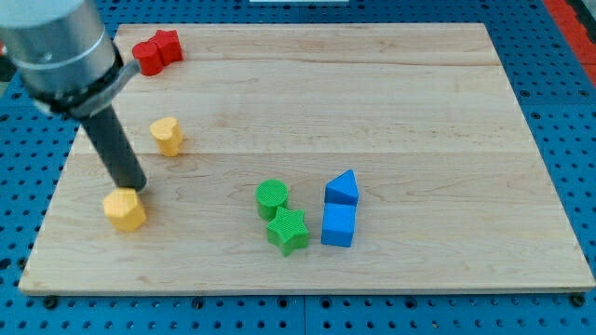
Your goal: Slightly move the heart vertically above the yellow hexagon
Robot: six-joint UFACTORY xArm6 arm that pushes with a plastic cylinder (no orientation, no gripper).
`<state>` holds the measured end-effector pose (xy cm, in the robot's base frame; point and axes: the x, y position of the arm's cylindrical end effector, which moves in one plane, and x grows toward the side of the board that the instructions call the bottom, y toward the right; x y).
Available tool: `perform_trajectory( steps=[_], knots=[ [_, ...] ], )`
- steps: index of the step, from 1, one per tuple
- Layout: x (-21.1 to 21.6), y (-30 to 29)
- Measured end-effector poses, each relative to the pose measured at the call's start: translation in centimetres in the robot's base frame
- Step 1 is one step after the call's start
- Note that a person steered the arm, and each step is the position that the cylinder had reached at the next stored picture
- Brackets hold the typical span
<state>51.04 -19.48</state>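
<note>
Bright, even light; soft shadows; blurred arm top.

A single camera is looking down steeply at the wooden counter [391, 84] from its near long edge, facing toward twelve o'clock, framing nearly the whole board, with blue pegboard [559, 112] showing around it.

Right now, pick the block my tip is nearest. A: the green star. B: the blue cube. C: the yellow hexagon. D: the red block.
C: my tip sits at the upper edge of the yellow hexagon near the view's left, far from the other three.
</note>
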Motion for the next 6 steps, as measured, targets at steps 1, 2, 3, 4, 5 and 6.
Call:
perform_trajectory(
  steps=[1, 2, 3, 4, 5, 6],
  knots=[
    [0.6, 1.0],
    [2.0, 6.7],
    [4.4, 3.3],
    [3.1, 4.7],
    [-3.5, 12.9],
    [-7.9, 14.2]
  ],
)
